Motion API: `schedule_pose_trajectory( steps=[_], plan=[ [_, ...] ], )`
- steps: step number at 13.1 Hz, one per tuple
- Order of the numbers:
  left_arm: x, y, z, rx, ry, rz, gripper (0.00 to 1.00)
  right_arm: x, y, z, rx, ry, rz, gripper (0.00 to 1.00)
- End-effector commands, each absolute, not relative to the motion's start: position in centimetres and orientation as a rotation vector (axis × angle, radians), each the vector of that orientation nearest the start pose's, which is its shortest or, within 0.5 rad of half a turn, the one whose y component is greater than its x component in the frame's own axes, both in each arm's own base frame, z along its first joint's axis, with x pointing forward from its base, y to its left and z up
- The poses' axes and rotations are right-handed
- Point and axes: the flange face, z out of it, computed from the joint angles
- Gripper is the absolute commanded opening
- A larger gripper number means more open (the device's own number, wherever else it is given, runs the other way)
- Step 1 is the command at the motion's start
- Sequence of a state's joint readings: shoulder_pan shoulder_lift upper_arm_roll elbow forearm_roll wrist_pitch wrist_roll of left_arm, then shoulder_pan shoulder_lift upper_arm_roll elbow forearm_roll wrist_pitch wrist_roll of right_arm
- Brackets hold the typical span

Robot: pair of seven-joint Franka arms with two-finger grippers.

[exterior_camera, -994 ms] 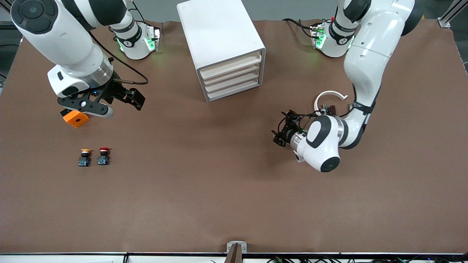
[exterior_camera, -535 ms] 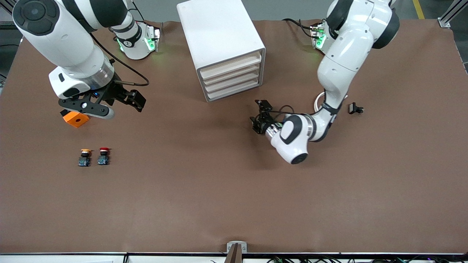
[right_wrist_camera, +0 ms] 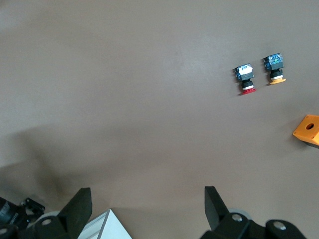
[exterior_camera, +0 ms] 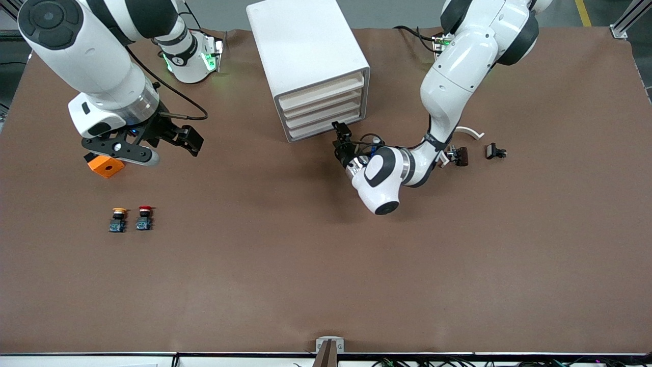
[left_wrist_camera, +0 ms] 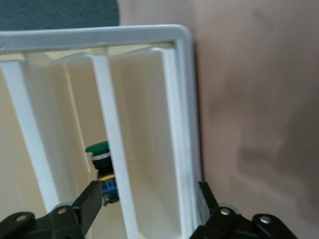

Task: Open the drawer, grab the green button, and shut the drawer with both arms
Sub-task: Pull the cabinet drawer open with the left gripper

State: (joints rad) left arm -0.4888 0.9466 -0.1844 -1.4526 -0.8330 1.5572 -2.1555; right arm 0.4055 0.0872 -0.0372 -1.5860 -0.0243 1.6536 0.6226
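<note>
With drawers shut, left gripper (exterior_camera: 342, 140) spread at cabinet (exterior_camera: 310, 66) front to pull | button (left_wrist_camera: 101, 159) inside | right gripper (exterior_camera: 168, 136) spread, waiting over worktop (exterior_camera: 305, 255)

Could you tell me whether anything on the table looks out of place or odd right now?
Nothing looks damaged or spilled. A curved white piece and two small dark parts lie loose toward the left arm's end. The drawer unit sits slightly askew.

Front cam high, faces arms; left wrist cam close on drawer unit (exterior_camera: 310, 66); right wrist overlooks table (right_wrist_camera: 124, 89).
</note>
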Motion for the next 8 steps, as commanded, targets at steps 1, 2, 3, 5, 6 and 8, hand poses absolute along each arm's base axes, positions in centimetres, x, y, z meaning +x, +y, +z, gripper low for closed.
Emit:
schedule_pose_trajectory(
  steps=[1, 2, 3, 5, 6, 8],
  plan=[
    [43.7, -46.9, 13.5, -1.233, -1.708, 1.301, 0.72, 54.1, 22.8, 57.5, -3.14, 0.469, 0.004, 1.0],
    [43.0, -47.4, 13.3, -1.231, -1.698, 1.288, 0.66, 53.9, 23.5, 57.3, -3.138, 0.496, 0.007, 1.0],
    [42.7, -47.6, 13.3, -1.235, -1.693, 1.284, 0.62, 53.8, 24.0, 57.2, -3.135, 0.513, 0.006, 1.0],
    [42.3, -47.7, 13.0, -1.228, -1.682, 1.284, 0.55, 53.3, 25.5, 56.8, -3.135, 0.528, 0.014, 1.0],
    [41.5, -48.3, 13.0, -1.236, -1.667, 1.276, 0.55, 52.9, 26.9, 56.3, -3.122, 0.569, 0.029, 1.0],
    [40.6, -48.7, 12.1, -1.23, -1.651, 1.267, 0.51, 52.6, 28.6, 55.6, -3.101, 0.627, 0.034, 1.0]
  ],
)
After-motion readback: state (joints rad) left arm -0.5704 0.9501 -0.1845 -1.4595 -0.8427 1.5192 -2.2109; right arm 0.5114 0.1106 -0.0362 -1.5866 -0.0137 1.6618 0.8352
